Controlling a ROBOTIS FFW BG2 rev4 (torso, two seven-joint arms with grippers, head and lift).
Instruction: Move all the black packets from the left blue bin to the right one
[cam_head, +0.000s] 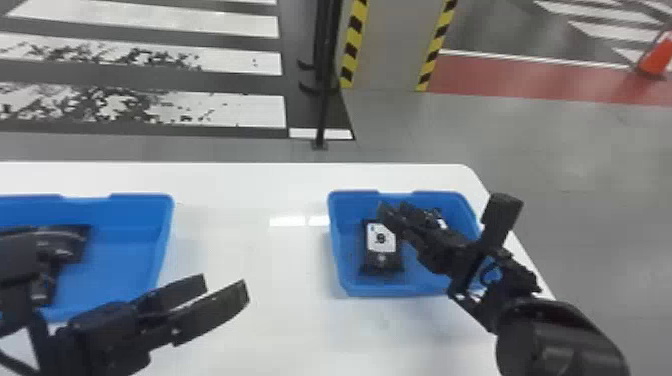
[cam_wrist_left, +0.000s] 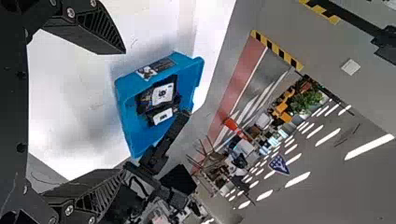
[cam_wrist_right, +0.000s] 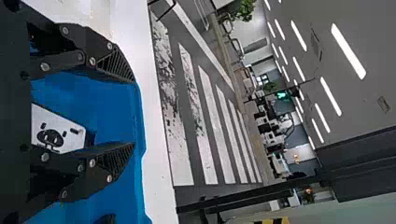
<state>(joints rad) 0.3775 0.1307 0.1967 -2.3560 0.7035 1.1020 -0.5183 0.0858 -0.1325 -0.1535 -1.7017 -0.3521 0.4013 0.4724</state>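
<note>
Leftmost, the left blue bin (cam_head: 142, 210) holds what look like black packets (cam_head: 72, 242), dark and partly behind the arm, so their number cannot be told. The left tool (cam_head: 224, 286) hangs just beside that bin, over the bench (cam_head: 260, 260), its fingers apart with nothing between them. Its arm passes over the bin's near side; a low swing back for the next pick could catch the rim or shove the packets against a wall, where they would be harder to pinch.

Farther right, the right bin (cam_head: 345, 250) holds a labelled packet (cam_head: 382, 262) lying on its floor, and a second packet (cam_head: 440, 220) partly behind the right tool (cam_head: 394, 206). That tool is over the bin, its fingers spread, clamped on nothing. If it sank or closed there, a finger could snag a packet and drag it up or tip it over the rim. Should the left arm come across to drop a packet while the right one stands in the way, the two would likely knock together, and the packet might fall outside on the bench.
</note>
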